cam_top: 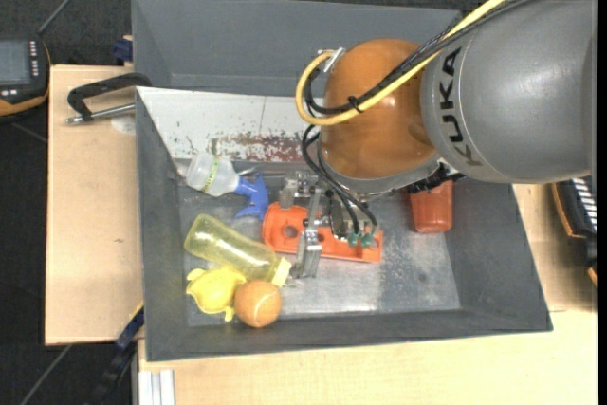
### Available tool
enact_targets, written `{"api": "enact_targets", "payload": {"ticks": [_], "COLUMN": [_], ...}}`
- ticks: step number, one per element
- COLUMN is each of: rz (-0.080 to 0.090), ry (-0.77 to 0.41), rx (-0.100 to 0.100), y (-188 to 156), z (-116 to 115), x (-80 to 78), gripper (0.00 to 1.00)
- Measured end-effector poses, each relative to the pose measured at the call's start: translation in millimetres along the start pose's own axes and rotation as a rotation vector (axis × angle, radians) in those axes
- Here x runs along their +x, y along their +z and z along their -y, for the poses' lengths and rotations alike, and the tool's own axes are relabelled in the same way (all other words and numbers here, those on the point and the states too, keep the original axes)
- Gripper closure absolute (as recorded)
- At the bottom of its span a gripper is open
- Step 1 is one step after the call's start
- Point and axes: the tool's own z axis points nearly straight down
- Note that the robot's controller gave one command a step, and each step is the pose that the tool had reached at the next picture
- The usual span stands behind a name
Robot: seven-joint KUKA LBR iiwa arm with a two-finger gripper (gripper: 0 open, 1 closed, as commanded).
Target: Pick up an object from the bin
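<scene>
Hanging low in the grey metal bin point(285, 33), your two-finger gripper point(309, 257) sits over the flat orange plastic piece point(277, 227) mid-floor, just beside the lying translucent yellow plastic cup point(228, 245). This is probably the pick target, since the piece lies flat and exposed. Pincer state: cannot tell, as the wrist blocks it. Readable writing: "KUKA" on the grey arm point(517, 100).

The bin point(417, 278) below me carries a clear cup point(209, 174), yellow bottle point(226, 245) and orange ball point(257, 304) along its left edge, a red block point(432, 206) toward its right.
</scene>
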Motion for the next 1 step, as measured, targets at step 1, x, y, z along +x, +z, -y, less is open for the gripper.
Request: {"api": "enact_targets", "payload": {"ticks": [1], "rz": [0.009], "ry": [0.003], "rx": [-0.001], "y": [-4.7], "z": [0.8], "x": [-1.9], "gripper": [0.0]}}
